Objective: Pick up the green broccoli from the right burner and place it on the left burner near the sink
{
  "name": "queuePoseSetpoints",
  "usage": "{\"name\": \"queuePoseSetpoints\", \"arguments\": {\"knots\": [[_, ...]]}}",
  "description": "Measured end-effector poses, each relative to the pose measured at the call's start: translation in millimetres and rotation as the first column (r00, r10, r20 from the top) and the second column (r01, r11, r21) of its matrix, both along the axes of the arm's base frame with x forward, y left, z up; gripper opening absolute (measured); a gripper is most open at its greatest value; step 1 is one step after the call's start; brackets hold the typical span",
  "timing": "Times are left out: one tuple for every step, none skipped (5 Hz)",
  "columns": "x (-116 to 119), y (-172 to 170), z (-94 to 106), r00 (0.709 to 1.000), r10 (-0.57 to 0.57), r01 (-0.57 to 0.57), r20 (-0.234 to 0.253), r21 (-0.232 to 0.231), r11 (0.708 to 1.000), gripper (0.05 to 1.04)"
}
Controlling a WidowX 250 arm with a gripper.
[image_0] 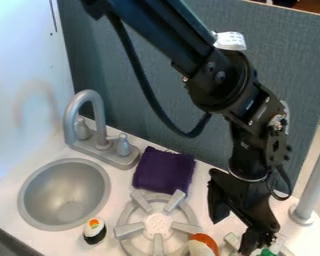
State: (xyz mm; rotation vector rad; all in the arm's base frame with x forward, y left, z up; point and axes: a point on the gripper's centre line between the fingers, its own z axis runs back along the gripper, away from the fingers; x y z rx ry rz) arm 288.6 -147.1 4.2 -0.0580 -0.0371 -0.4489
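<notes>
Panel: one blue-grey fabric-like board point(283, 60) behind the work.
Arm: one black jointed robot arm point(219, 82), slanting down from the top edge toward the lower right.
Gripper: one black gripper point(257, 242), low at the lower right; whether its grip is wide or narrow, or holds anything, I cannot tell.
Sink: one round grey basin point(39, 205) set in the white counter point(132, 189).
Burners: two grey pronged stove grates, one mostly in view point(129, 229) with five prongs showing, one partly behind the gripper point(280, 246).
Faucet: one silver-grey curved tap point(72, 117) with two handles, behind the sink.
Cloth: one folded dark purple cloth point(164, 170), between faucet and gripper (a little rumpled along its back edge).
Orange piece: one rounded orange-and-white toy point(203, 245) by the mostly visible grate.
Sushi: one small white, black and orange toy point(94, 231), just beside the sink.
Green thing: one bright green object point(265, 252), cut off by the bottom edge, just below the gripper and nearest to it.
Care at the grate: I'd judge that slow, near-vertical moves suit this spot best, keeping clear of the raised prongs and squaring up to the green thing before any contact.
</notes>
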Motion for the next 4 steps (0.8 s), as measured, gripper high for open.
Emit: {"name": "queuePoseSetpoints", "arguments": {"knots": [[-4.2,2.4,-10.9,0.999,0.001,-0.001,-0.034,0.015,1.0,1.005],[1.0,-3.0,-20.2,0.998,-0.032,0.033,-0.049,0.008,0.999,1.005],[10.0,-14.7,-21.9,0.996,-0.074,0.072,-0.048,-0.038,0.997,1.005],[20.1,-21.2,-29.9,0.993,-0.087,0.084,-0.077,-0.037,0.996,1.005]]}}
